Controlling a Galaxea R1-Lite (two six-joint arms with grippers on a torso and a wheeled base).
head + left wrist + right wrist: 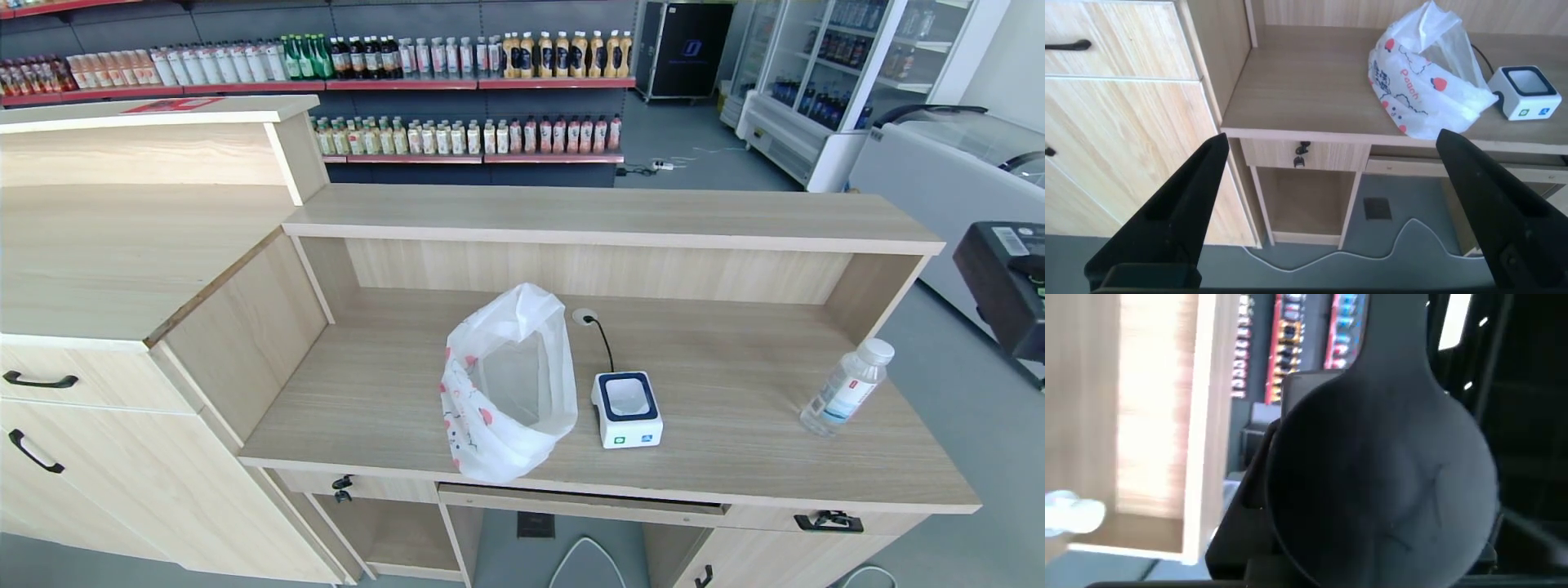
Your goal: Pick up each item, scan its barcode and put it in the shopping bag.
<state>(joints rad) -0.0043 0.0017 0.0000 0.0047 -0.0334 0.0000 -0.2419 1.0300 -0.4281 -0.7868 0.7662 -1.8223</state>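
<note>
The shopping bag (506,384) is stood just beside the scanner (626,408). The left gripper (1333,139) is spread wide, empty; the right gripper is holding a dark object.

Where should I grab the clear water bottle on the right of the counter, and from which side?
Take the clear plastic water bottle with the white cap around its labelled middle, gripping level and coming from the front right. It stands on its base near the right end of the wooden counter with open space around it. The round body probably suits a side pinch.
</note>
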